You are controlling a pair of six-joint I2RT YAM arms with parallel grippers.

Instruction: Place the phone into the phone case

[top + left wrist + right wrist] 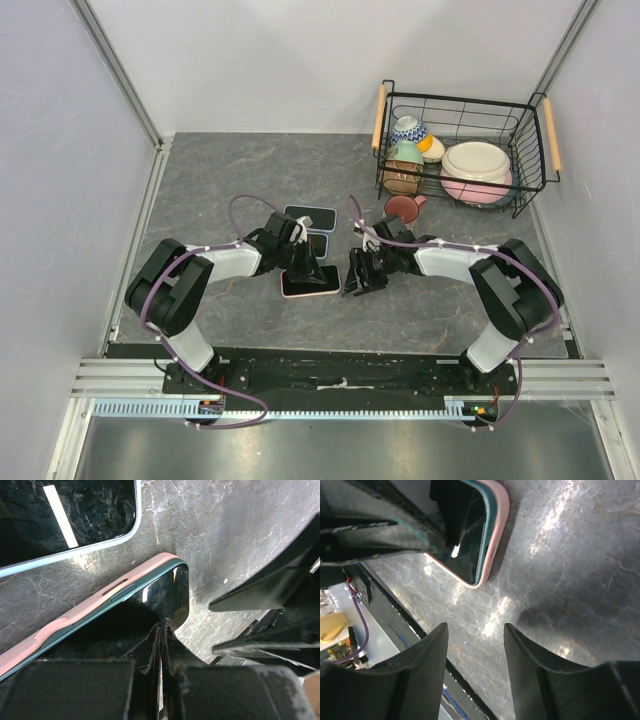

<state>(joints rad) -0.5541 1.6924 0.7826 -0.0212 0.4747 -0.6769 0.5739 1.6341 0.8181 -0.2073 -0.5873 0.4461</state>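
The phone [312, 279], with a black screen and dark teal edge, lies inside the pink phone case [296, 293] on the table in front of the arms. In the left wrist view the teal phone edge [122, 592] sits against the pink case rim [100, 597]. My left gripper [303, 263] is shut and empty, its tips [163, 626] down on the phone's screen. My right gripper [357, 277] is open and empty just right of the phone, above bare table [475, 632]. The phone [467, 535] and case [497, 525] lie beyond its fingers.
Two other phones lie behind the cased one [310, 215] [319, 243]; one with a pale edge shows in the left wrist view [65, 520]. A wire basket [465, 100] of bowls and plates stands at the back right, with a pink mug [403, 208] in front of it.
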